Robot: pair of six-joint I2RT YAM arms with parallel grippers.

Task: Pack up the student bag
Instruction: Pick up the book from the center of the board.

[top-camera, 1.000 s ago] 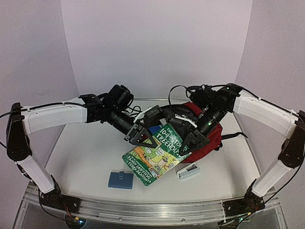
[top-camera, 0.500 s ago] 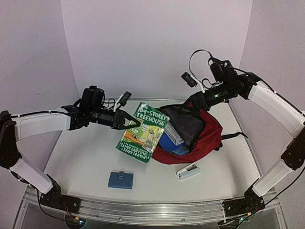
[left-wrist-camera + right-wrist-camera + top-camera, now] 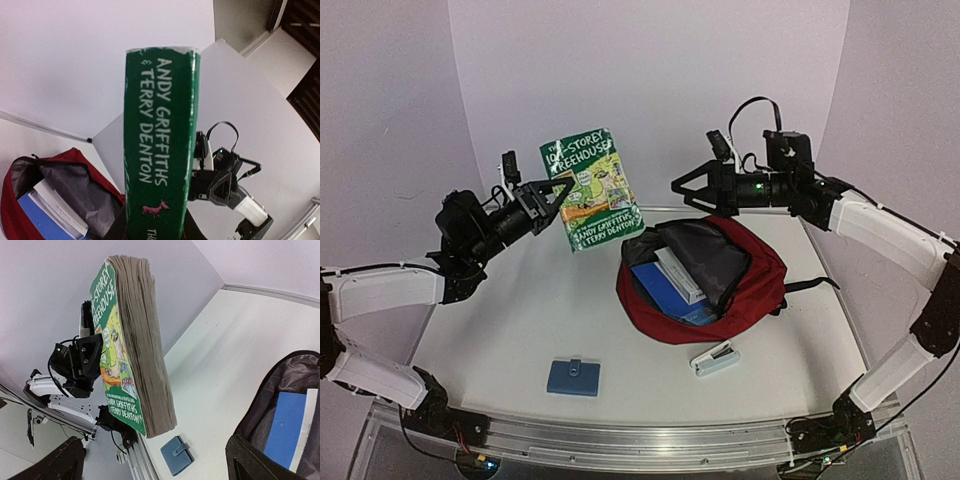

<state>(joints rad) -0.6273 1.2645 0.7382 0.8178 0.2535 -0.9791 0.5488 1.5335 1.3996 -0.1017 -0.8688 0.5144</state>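
The left pincer (image 3: pixel 560 192) pinches a green paperback (image 3: pixel 595 185) at its spine side and holds it high over the far left of the bench (image 3: pixel 510 310), with the cover facing the top camera. The right pincer (image 3: pixel 682 192) is spread wide and holds nothing. It hangs in the air over the far rim of the bag, aimed at the paperback across a gap.

Only the left wrist view shows the spine (image 3: pixel 159 140), which stands upright with the authors' names running along it. Only the right wrist view shows the brown page edges (image 3: pixel 145 340), with that pincer's two dark fingers far apart at the bottom corners.

The student bag (image 3: pixel 760 275) lies flat on the bench, right of centre, below the right pincer. Its long axis runs across the bench from left to right. The unzipped mouth gapes up and to the left, showing grey lining, and black straps trail off its right side. Inside it lie a blue book (image 3: pixel 670 293) and a white box (image 3: pixel 678 272).

Near the front edge sits a blue wallet (image 3: pixel 573 377). To the right of it, just beside the bag, is a stapler (image 3: pixel 716 358).
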